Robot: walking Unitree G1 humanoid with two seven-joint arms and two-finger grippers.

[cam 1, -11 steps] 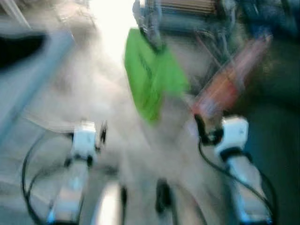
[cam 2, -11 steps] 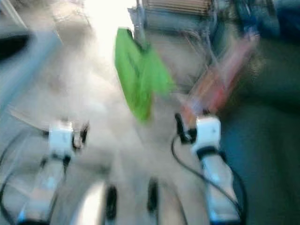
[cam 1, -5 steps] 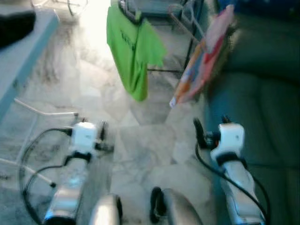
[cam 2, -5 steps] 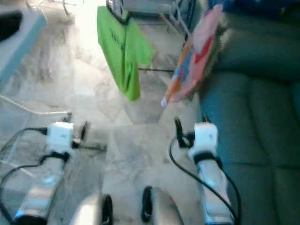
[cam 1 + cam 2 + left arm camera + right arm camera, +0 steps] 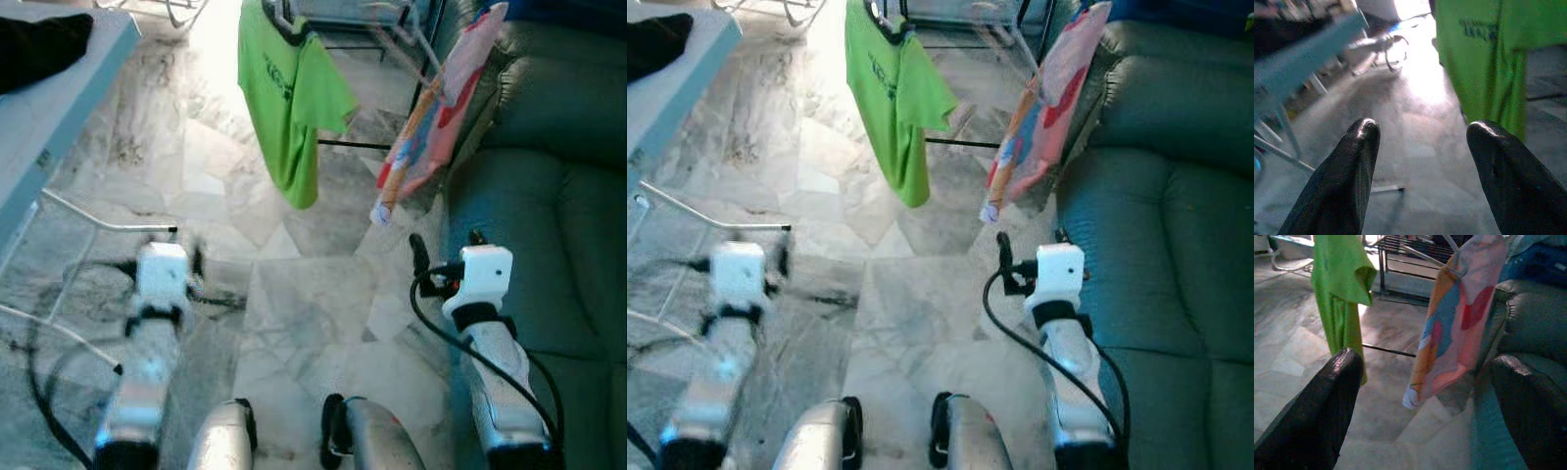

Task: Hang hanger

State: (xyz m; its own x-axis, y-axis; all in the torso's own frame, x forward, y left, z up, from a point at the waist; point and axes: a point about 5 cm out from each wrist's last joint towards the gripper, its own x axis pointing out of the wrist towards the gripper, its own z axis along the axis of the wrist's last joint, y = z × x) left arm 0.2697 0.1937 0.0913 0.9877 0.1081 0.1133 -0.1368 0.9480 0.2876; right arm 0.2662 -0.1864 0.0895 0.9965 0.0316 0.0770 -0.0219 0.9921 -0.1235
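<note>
Hanging ahead of the left gripper (image 5: 1418, 142), fingers (image 5: 1349, 171) spread wide on nothing: green T-shirt (image 5: 292, 98), long axis straight down, hem toward the marble floor (image 5: 304, 304). Off to that gripper's left, a grey table (image 5: 49, 108) with a dark cloth (image 5: 39, 44). Beyond the right gripper (image 5: 1425, 387), also spread and empty: pink patterned cloth (image 5: 1043, 108) on the drying rack (image 5: 1400, 249), slanting down and leftward. Teal sofa (image 5: 1156, 196) just right of it. Hanger itself: a grey one shows at the pink cloth.
</note>
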